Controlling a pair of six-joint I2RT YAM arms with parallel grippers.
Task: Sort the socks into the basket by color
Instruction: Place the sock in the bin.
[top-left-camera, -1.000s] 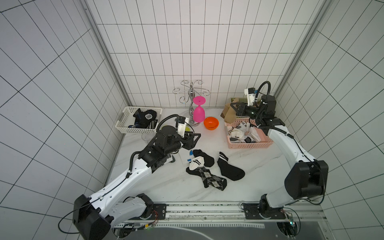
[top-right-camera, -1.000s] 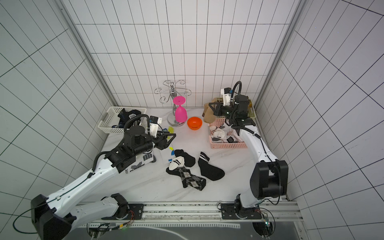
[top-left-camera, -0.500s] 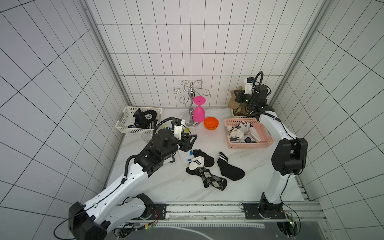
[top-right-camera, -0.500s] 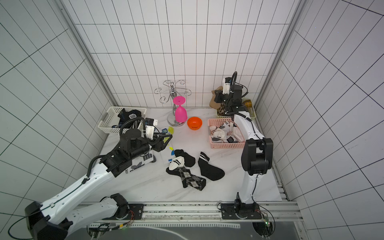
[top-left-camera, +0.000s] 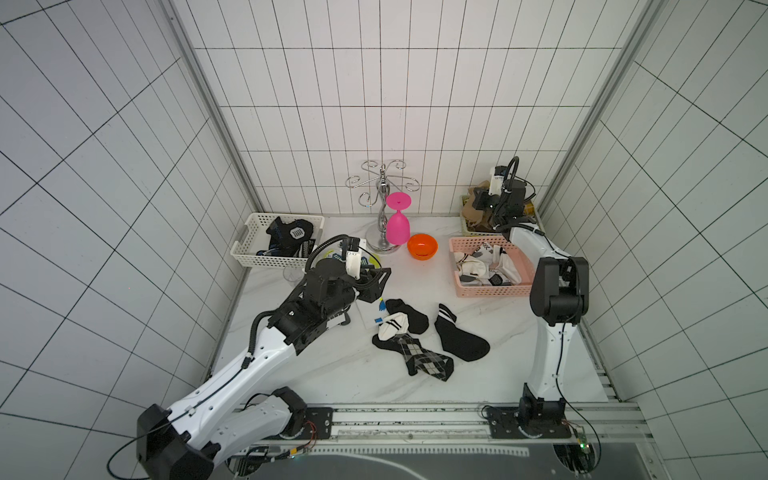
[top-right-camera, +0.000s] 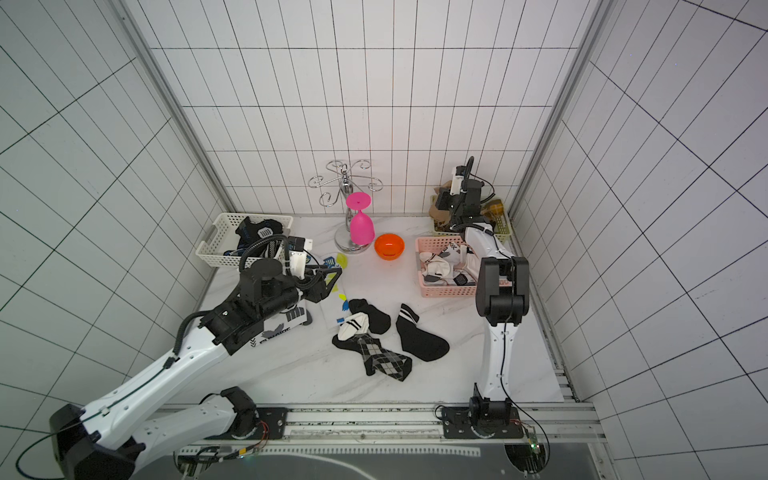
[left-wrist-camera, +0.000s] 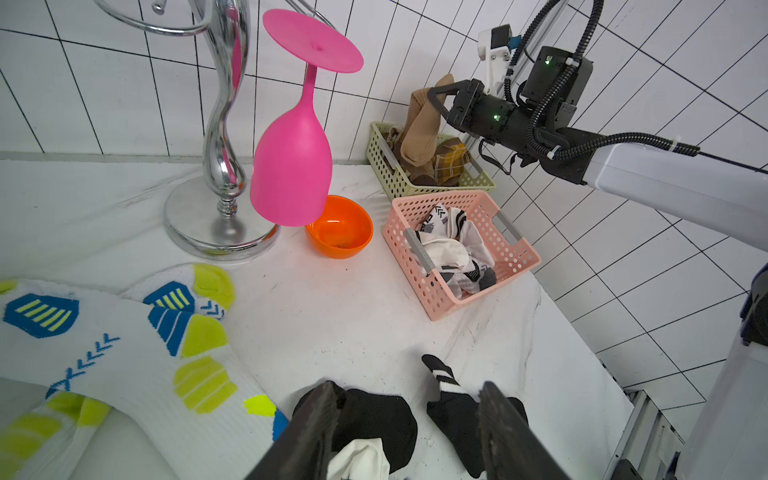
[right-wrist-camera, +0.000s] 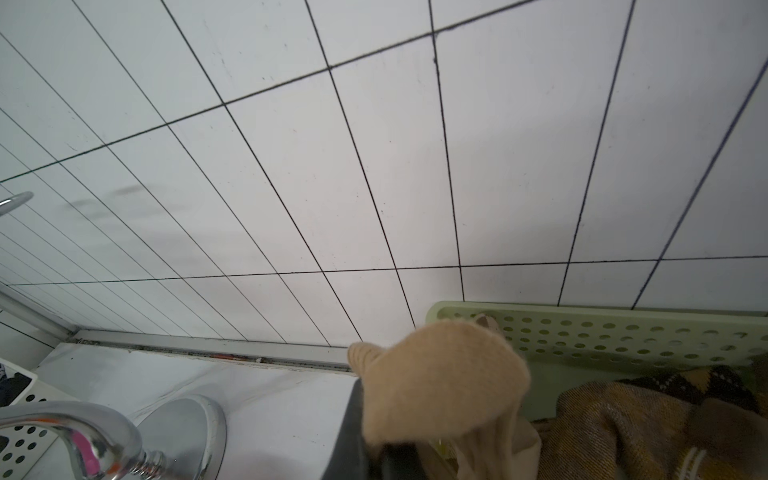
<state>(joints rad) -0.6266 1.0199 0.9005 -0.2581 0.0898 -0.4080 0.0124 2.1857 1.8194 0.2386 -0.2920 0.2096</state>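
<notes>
- Motion is all on the right: a second ago the right pincer (left-wrist-camera: 435, 94) hung by the pink basket (left-wrist-camera: 440, 299). Now it is over the green basket (left-wrist-camera: 484, 183) in the back corner.
- It is clamped on a tan sock (left-wrist-camera: 419, 129), which dangles from it, lower end down among the brown socks (left-wrist-camera: 451, 160) already in that basket.
- To my eye the carry is done and only the letting-go is left. The colour matches what is in there.
- Left pincer (top-left-camera: 376, 282) has barely shifted. It hovers partly open and empty above the counter (top-left-camera: 332, 374), just short of the heap of black socks (top-left-camera: 419, 353).
- A white sock (top-left-camera: 392, 330) lies on top of that heap, so I think a careless grab there could lift two colours at once.
- Printed socks (left-wrist-camera: 104, 345), white with yellow and blue, lie on the counter beside the left arm, not yet sorted.
- The white basket (top-left-camera: 249, 253) already holds dark socks and the pink basket holds white ones.
- Judging by that, brown is nearly finished, while the black and white ones on the counter remain.
</notes>
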